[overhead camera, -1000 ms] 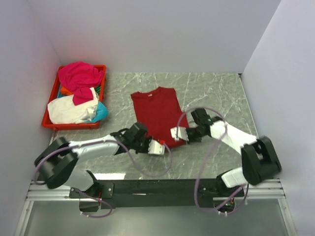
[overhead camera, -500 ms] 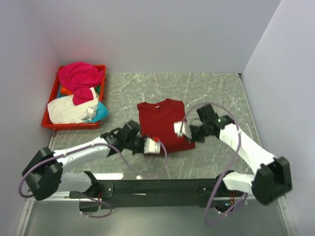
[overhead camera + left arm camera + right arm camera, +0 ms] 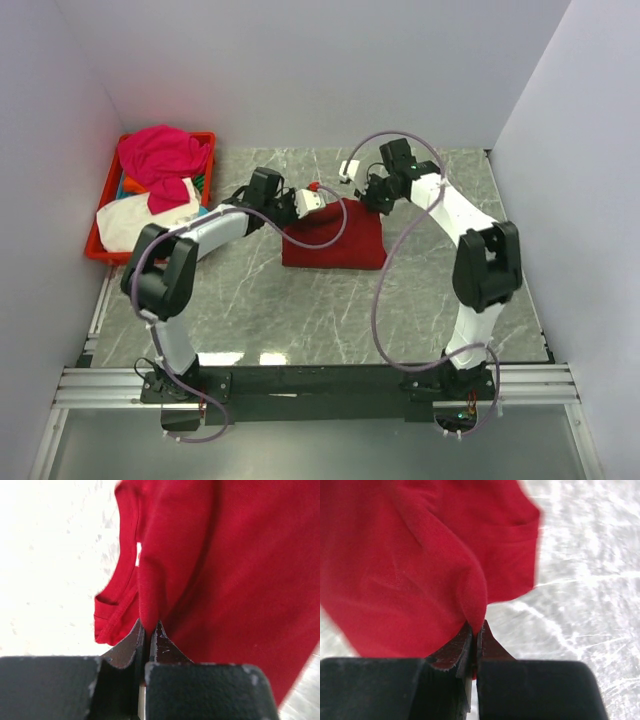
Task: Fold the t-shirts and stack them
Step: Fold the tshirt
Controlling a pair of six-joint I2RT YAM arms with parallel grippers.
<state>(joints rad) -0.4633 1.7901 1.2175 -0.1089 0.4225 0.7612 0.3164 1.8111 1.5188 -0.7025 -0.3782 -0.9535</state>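
Grey marble table [image 3: 330, 320] between white walls [image 3: 300, 70]. At frame centre the dark red t-shirt [image 3: 335, 242] lies doubled over, with the left gripper [image 3: 312, 200] and right gripper [image 3: 352, 170] both pinching its upper edge. The fold looks unfinished, and the other t-shirts [image 3: 160, 155] sit unfolded in the red crate [image 3: 95, 252], upper left.

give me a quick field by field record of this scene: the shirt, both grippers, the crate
dark red t-shirt: far edge held up, near part lying on the table
left gripper: shut on a pinch of the dark red t-shirt
right gripper: shut on a pinch of the dark red t-shirt
red crate: far left of the table
crate contents: magenta shirt, cream-white shirt, cyan shirt, heaped unfolded
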